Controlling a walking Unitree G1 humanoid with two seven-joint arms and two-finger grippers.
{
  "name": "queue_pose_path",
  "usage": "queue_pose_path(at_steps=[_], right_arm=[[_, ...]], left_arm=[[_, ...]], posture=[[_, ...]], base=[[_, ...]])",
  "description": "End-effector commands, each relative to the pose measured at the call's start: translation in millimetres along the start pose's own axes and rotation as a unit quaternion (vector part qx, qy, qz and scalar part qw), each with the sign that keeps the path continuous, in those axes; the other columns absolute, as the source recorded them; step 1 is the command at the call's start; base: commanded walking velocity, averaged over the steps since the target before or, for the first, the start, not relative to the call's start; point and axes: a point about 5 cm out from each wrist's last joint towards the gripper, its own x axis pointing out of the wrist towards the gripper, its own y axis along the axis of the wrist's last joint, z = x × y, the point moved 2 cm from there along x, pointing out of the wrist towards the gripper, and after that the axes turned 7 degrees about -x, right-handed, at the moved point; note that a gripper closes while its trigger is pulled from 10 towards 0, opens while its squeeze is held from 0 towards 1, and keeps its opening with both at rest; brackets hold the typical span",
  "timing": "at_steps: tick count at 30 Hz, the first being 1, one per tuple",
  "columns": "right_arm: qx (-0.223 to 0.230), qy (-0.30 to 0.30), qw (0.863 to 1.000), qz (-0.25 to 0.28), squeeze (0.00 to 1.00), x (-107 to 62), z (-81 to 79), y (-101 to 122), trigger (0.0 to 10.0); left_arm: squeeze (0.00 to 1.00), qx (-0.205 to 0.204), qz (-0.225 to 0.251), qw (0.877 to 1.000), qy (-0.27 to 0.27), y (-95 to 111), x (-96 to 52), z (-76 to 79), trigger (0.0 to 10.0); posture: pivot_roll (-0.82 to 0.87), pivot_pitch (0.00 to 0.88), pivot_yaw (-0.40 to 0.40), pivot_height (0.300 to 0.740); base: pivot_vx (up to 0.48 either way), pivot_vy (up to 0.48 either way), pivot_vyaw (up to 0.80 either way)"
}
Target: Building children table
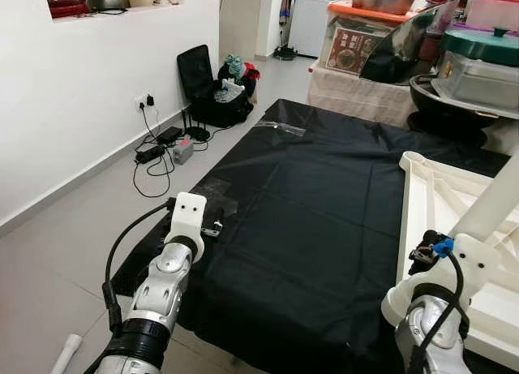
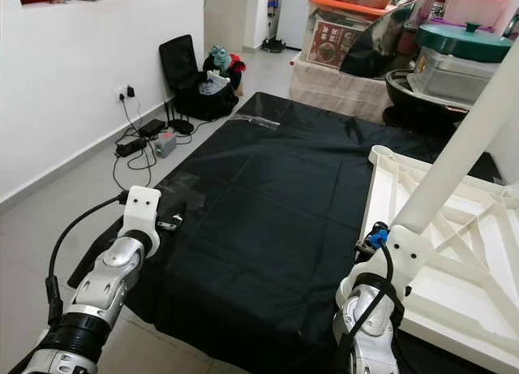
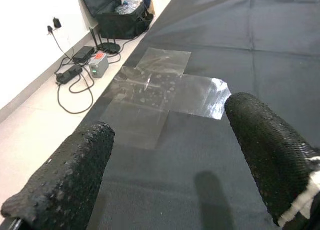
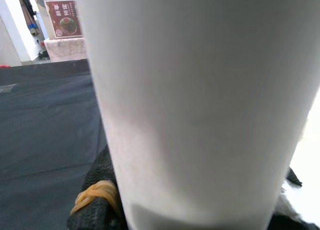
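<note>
Right gripper (image 2: 375, 242) is clamped on a white table leg (image 2: 462, 139), held slanting over the upturned white tabletop (image 2: 454, 252) at the black table sheet's (image 2: 268, 195) edge. Left gripper (image 3: 170, 175) hovers spread above the sheet (box print unreadable).

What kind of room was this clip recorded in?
Most likely a lived-in home, in an open space near a kitchen or storage corner. Cookware and a lidded pot are stacked at the back, a black bag sits by a wall socket, and a black sheet covers a table as a work area.
</note>
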Motion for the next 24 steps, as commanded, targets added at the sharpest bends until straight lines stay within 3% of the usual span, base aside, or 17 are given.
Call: queue_pose_path(at_steps=[1,3,6,7,8,10,11,15,16,17,18,21,22,24], right_arm=[[-0.015,-0.049,0.998,-0.028,0.15,7.2,25.0,-15.6,10.0],[-0.009,-0.048,0.999,-0.010,0.31,9.8,25.3,-7.6,10.0],[-0.010,-0.045,0.999,0.000,0.31,10.5,25.2,-3.7,10.0],[-0.013,-0.043,0.999,0.008,0.26,10.6,25.0,-0.6,10.0],[-0.014,-0.040,0.999,0.015,0.11,10.6,24.5,2.0,10.0],[-0.014,-0.040,0.999,0.015,0.11,10.6,24.5,2.0,10.0],[-0.013,-0.038,0.999,0.021,0.00,10.7,24.5,4.2,10.0],[-0.007,-0.038,0.999,0.024,0.02,11.9,27.0,5.3,10.0],[-0.004,-0.038,0.999,0.025,0.09,11.7,27.6,5.7,10.0],[-0.003,-0.037,0.999,0.027,0.09,11.6,27.9,6.0,10.0],[-0.002,-0.036,0.999,0.029,0.44,11.3,28.0,6.8,10.0],[-0.001,-0.035,0.999,0.031,0.44,11.2,28.0,7.3,10.0],[0.000,-0.035,0.999,0.033,0.61,11.0,27.9,8.5,10.0],[-0.001,-0.034,0.999,0.039,0.60,11.1,28.0,10.8,10.0]], left_arm=[[0.00,0.006,-0.002,1.000,-0.005,-2.3,0.4,2.1,10.0],[0.00,0.007,-0.003,1.000,-0.003,-2.9,0.4,1.3,10.0],[0.00,0.007,-0.003,1.000,-0.003,-3.1,0.4,0.9,10.0],[0.00,0.008,-0.003,1.000,-0.002,-3.3,0.4,0.7,10.0],[0.00,0.008,-0.003,1.000,-0.002,-3.4,0.4,0.4,10.0],[0.00,0.008,-0.003,1.000,-0.002,-3.4,0.4,0.4,10.0],[0.00,0.008,-0.004,1.000,-0.002,-3.6,0.5,0.2,10.0],[0.00,0.009,-0.004,1.000,-0.002,-3.9,0.7,-0.5,10.0],[0.00,0.010,-0.005,1.000,-0.002,-4.0,0.8,-0.6,10.0],[0.00,0.010,-0.005,1.000,-0.002,-4.1,0.9,-0.7,10.0],[0.00,0.010,-0.005,1.000,-0.002,-4.1,1.0,-0.9,10.0],[0.00,0.010,-0.005,1.000,-0.002,-4.1,1.1,-1.0,10.0],[0.00,0.011,-0.005,1.000,-0.001,-4.1,1.1,-1.1,10.0],[0.00,0.011,-0.005,1.000,-0.001,-4.2,1.1,-1.4,10.0]], posture=[[-0.01,0.000,-0.044,0.740],[-0.01,0.000,-0.045,0.740],[-0.01,0.000,-0.045,0.740],[-0.01,0.000,-0.045,0.740],[-0.01,0.000,-0.041,0.740],[-0.01,0.000,-0.041,0.740],[-0.01,0.000,-0.040,0.740],[-0.01,0.000,-0.039,0.740],[-0.01,0.000,-0.039,0.740],[-0.01,0.000,-0.039,0.740],[-0.01,0.000,-0.040,0.740],[-0.01,0.000,-0.040,0.740],[-0.01,0.000,-0.038,0.740],[-0.01,0.000,-0.038,0.740]], base=[[0.000,0.000,0.00],[0.000,0.000,0.00],[0.000,0.000,0.00],[0.000,0.000,0.00],[0.000,0.000,0.00],[0.000,0.000,0.00],[0.000,0.000,0.00],[0.000,0.000,0.00],[0.000,0.000,0.00],[0.000,0.000,0.00],[0.000,0.000,0.00],[0.000,0.000,0.00],[0.000,0.000,0.00],[0.000,0.000,0.00]])
